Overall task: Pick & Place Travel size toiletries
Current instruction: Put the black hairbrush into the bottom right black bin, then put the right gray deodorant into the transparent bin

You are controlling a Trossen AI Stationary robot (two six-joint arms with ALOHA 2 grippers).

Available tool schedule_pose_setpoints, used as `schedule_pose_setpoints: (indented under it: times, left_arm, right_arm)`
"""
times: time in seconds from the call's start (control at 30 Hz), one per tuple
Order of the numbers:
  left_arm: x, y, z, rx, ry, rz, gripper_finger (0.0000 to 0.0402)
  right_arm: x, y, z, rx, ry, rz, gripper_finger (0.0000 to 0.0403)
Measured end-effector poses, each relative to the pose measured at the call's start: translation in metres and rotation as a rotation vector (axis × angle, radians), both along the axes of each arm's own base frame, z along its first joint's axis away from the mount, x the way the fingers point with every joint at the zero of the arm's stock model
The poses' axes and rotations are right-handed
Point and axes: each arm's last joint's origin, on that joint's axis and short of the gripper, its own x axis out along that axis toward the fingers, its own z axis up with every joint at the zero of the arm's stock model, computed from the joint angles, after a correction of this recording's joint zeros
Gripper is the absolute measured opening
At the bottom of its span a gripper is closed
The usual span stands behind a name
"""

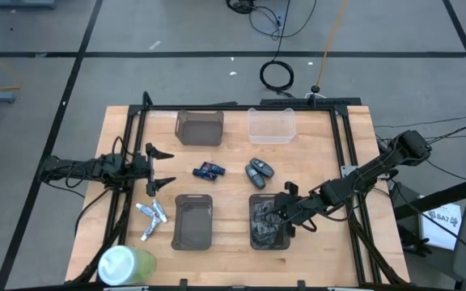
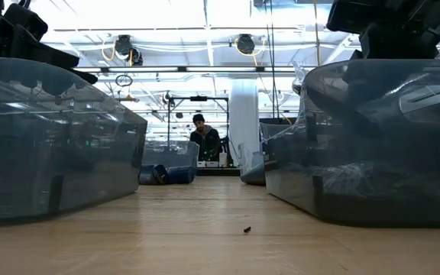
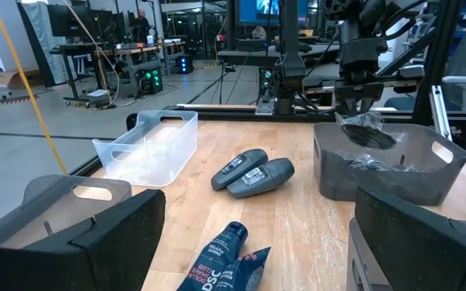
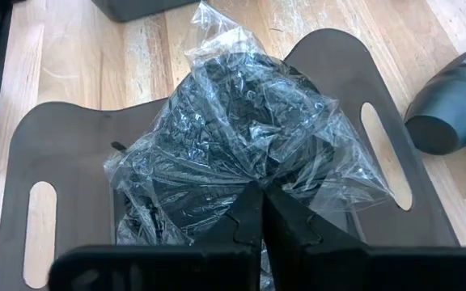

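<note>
While the tubes [image 1: 152, 218] lie loose on the desk [image 1: 233, 174] just left of the near-left tray [image 1: 192, 221], you have none of them placed yet; all remain to move. Left end effector [image 1: 162, 171]: released, hovering near the tubes, holding nothing. Right end effector [image 4: 261, 198]: clenched on a clear bag [image 4: 249, 137] of dark items over the near-right tray [image 1: 267, 222]. Hard to make out: tube count, bag contents. The low view hides the tubes behind tray walls.
</note>
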Motion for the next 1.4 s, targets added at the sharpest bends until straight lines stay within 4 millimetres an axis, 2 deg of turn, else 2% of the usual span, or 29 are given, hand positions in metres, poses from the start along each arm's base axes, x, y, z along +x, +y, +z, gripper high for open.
schedule_pose_setpoints:
  times: [0.27,0.63,0.77,0.93,1.13,1.33,1.4]
  left_arm:
    - [0.000,0.000,0.000,0.000,0.000,0.000,0.0395]
    - [0.000,0.000,0.000,0.000,0.000,0.000,0.0395]
    - [0.000,0.000,0.000,0.000,0.000,0.000,0.0395]
    - [0.000,0.000,0.000,0.000,0.000,0.000,0.0395]
    - [0.000,0.000,0.000,0.000,0.000,0.000,0.0395]
    - [0.000,0.000,0.000,0.000,0.000,0.000,0.0395]
    - [0.000,0.000,0.000,0.000,0.001,0.000,0.0395]
  right_arm:
    - [-0.001,0.003,0.000,0.061,0.030,0.045,0.0013]
    - [-0.001,0.005,0.000,0.111,0.037,0.066,0.0075]
    - [0.005,0.007,0.006,0.117,-0.043,0.101,0.0096]
    - [0.016,0.008,0.021,0.072,-0.238,0.203,0.0115]
    - [0.026,-0.014,0.045,-0.024,-0.434,0.223,0.0133]
    - [0.034,-0.042,0.051,-0.216,-0.485,0.232,0.0175]
    - [0.038,-0.055,0.055,-0.266,-0.476,0.187,0.0191]
